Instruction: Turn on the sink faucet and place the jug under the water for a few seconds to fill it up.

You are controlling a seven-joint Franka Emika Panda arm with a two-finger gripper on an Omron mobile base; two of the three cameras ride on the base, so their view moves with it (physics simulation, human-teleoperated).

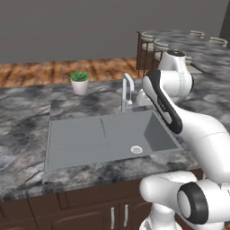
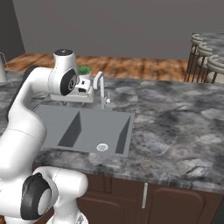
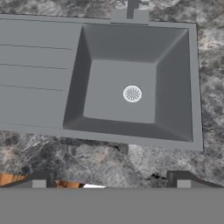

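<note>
Your arm hangs above the sink (image 1: 76,143) with the job, as far as you can judge, barely begun: no water falls from the faucet (image 1: 127,92), the basin and its drain (image 3: 132,93) are dry and bare, and the jug shows partly on the counter (image 2: 175,113) at the left edge of the right base view. Turning the faucet on, fetching the jug and filling it all look left to do. The gripper (image 3: 110,183) holds nothing, and its two dark fingertips (image 3: 41,179) stand wide apart at the near edge of the hand view. The faucet's top is cut off there, and from the base views you cannot tell how close the hand sits to the handle. A plant (image 1: 79,81) stands left of the faucet.
</note>
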